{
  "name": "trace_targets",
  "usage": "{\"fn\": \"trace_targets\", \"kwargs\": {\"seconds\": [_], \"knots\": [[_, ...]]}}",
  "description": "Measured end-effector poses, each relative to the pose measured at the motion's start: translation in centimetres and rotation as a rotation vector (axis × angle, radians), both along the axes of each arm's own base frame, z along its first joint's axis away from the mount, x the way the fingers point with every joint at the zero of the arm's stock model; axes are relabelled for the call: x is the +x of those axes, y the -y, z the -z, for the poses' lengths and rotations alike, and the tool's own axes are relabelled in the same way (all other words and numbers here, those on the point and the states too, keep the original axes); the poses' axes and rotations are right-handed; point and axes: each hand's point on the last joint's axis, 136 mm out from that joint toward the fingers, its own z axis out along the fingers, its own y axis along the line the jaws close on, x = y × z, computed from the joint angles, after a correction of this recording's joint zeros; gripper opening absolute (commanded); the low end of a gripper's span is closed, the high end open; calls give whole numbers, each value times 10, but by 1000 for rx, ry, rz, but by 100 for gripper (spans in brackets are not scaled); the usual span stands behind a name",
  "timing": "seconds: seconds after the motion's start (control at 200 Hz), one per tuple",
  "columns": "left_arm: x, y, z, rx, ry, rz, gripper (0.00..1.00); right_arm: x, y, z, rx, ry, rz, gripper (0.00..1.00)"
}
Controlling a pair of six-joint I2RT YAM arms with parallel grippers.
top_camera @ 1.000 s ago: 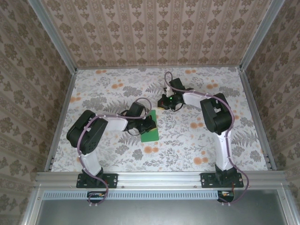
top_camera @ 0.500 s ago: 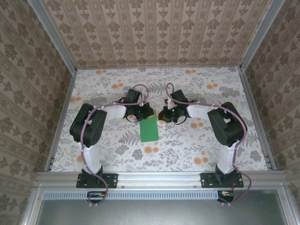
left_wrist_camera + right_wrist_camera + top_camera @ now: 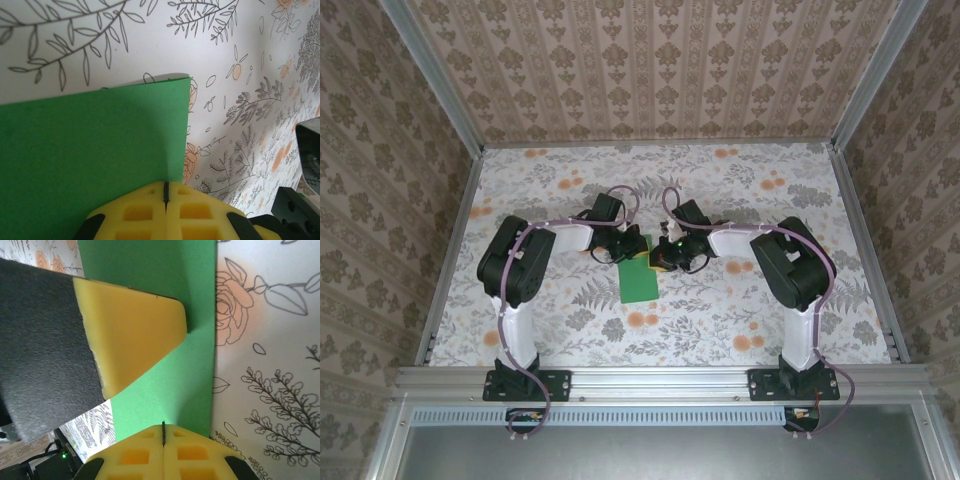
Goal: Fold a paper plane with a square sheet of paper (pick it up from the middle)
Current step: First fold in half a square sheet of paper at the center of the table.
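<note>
At the claw tips: left claw [image 3: 632, 247] and right claw [image 3: 662, 257] meet side by side, nearly touching, over the far end of the green paper [image 3: 640, 283].
Left claw state: yellow fingers pressed together, only a thin dark seam between them [image 3: 165, 189]. Nothing seen clamped in the seam.
Right claw state: same, fingers pressed together with a hairline seam [image 3: 163, 430]. Nothing seen clamped.
Paper vs left claw: the sheet [image 3: 90, 145] spreads ahead and left of the tips. One corner sits ahead and slightly right, and the edge from that corner runs straight back to the tips. The tips sit right over that edge; can't tell whether they press on it.
Paper vs right claw: a green strip [image 3: 170, 385] runs straight ahead from the tips, its long edge just right of them and bare table beyond.
Left pad in the right wrist view: the left claw's yellow pad [image 3: 140, 335] comes in from the left on its black finger body, over the paper ahead of the right tips. There's a shallow ripple in the paper beside the pad tip.
Paper shape from the top view: a plain rectangle, longer than wide, lying flat. Its near end sticks out from under both claws toward the arm bases.
Surface: floral-print table [image 3: 750, 200], paper roughly mid-table.
Contact: can't tell whether the right tips touch the sheet.
</note>
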Motion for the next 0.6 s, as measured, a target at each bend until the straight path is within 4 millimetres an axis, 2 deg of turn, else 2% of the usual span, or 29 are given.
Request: {"fn": "trace_targets", "kwargs": {"seconds": [0.445, 0.6], "knots": [[-1, -1, 1, 8, -5, -3, 0, -21, 4, 12, -40, -32, -38, 0], [-1, -1, 2, 8, -6, -3, 0, -37, 12, 13, -56, -35, -53, 0]]}}
